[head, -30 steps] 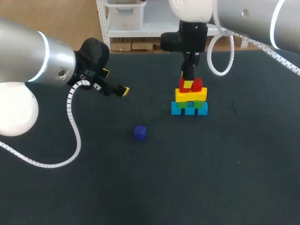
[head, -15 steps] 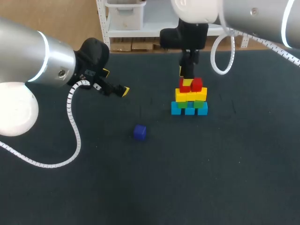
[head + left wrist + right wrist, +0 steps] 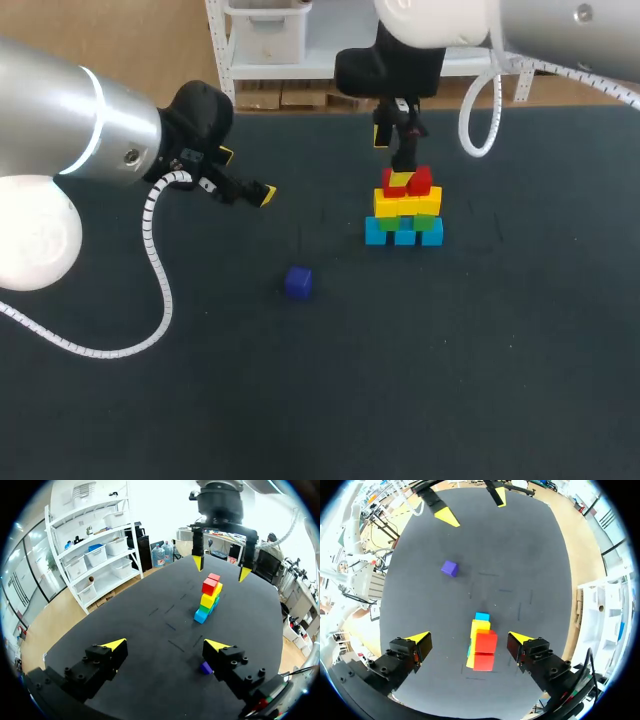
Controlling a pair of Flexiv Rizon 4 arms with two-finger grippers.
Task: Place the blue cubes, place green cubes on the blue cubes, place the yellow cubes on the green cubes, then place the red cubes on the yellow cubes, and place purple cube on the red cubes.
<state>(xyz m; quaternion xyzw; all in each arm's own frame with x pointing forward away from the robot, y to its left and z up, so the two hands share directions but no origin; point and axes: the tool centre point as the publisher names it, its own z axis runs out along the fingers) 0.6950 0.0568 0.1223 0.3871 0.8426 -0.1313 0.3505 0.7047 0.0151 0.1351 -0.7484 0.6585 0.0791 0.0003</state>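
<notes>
A stepped stack stands at the middle right of the table: blue cubes [image 3: 403, 235] at the bottom, green cubes [image 3: 392, 223] on them, then yellow cubes [image 3: 406, 202], with two red cubes [image 3: 407, 182] on top. My right gripper [image 3: 394, 142] hangs open just above the red cubes [image 3: 484, 649], touching nothing. The purple cube [image 3: 297, 282] lies alone on the mat to the front left of the stack. My left gripper [image 3: 245, 175] hovers open and empty at the left; in its own view the purple cube [image 3: 205, 668] peeks out beside one finger.
The dark mat [image 3: 470, 350] covers the whole table. Wide free room lies in front of the stack and to its right.
My right gripper has opened, let go of the left red cube and risen a little above the stack. The left arm and the purple cube have not moved.
</notes>
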